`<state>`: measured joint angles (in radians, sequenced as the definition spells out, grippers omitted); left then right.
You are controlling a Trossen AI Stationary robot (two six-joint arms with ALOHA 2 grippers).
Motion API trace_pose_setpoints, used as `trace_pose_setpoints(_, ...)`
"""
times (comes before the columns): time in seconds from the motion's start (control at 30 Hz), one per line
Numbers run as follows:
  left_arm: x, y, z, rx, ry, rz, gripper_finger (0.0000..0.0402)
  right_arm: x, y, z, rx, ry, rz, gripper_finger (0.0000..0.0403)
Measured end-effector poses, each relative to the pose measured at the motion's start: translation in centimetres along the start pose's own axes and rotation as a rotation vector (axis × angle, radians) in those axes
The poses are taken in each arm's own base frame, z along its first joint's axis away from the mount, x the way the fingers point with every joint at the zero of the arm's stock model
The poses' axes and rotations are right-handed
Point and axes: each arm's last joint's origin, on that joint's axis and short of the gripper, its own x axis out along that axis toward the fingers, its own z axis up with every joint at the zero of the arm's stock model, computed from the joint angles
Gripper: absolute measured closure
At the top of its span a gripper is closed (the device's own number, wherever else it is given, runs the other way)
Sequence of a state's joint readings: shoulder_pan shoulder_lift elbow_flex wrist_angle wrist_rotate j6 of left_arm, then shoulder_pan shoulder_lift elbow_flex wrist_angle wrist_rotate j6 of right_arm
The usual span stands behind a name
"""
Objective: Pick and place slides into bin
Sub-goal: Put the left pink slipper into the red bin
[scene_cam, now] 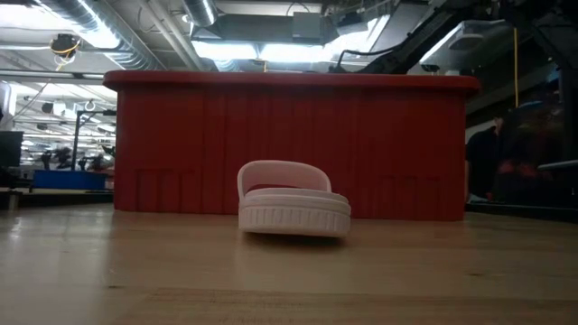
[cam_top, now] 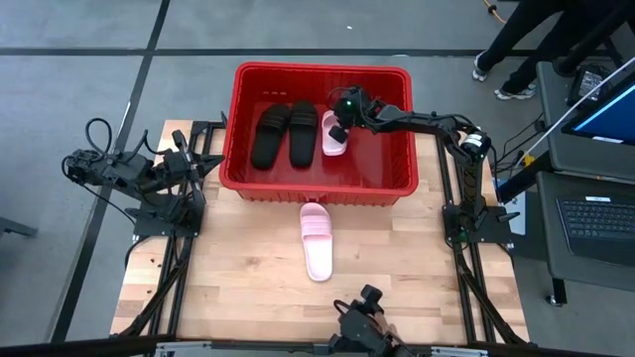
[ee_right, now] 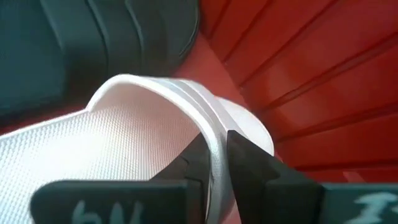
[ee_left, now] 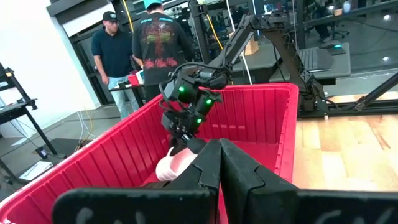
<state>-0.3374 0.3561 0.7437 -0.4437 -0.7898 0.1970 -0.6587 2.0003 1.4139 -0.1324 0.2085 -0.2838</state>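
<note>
The red bin point(cam_top: 397, 178) stands at the table's far middle. Two black slides point(cam_top: 286, 133) lie side by side on its floor. My right gripper point(cam_top: 338, 127) reaches into the bin from the right and is part open at a pale pink slide point(cam_top: 334, 141) just right of the black pair. It also shows in the left wrist view point(ee_left: 174, 165). A second pink slide point(cam_top: 317, 241) lies sole down on the table in front of the bin, and the low view shows it too point(scene_cam: 293, 206). My left gripper point(cam_top: 208, 164) waits shut at the bin's left side. My right gripper straddles the pink slide's wide strap at its edge point(ee_right: 211, 134), with one finger under the strap and one point(ee_right: 249, 165) outside it. The fingers come from above, slanting down into the bin. Whether the slide rests on the bin's floor I cannot tell.
The bin's right end point(cam_top: 382, 149) holds no slides. People stand in the room beyond the table point(ee_left: 160, 43), and a desk with a laptop point(cam_top: 595, 213) is to the right. Bare wood point(cam_top: 238, 268) lies around the loose pink slide.
</note>
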Motion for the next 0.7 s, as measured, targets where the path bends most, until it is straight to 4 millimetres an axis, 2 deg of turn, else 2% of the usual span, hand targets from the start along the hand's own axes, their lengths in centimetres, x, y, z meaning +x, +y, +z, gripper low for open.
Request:
trace_pose_setpoints(0.37,0.0,0.0,0.0,0.0,0.0,0.0,0.04,0.01,0.14,-0.45,-0.047,0.034,0.053,0.0378)
trace_pose_setpoints(0.7,0.0,0.0,0.0,0.0,0.0,-0.001,0.04,0.42,0.31,-0.93,-0.073,0.059,0.079,0.0367)
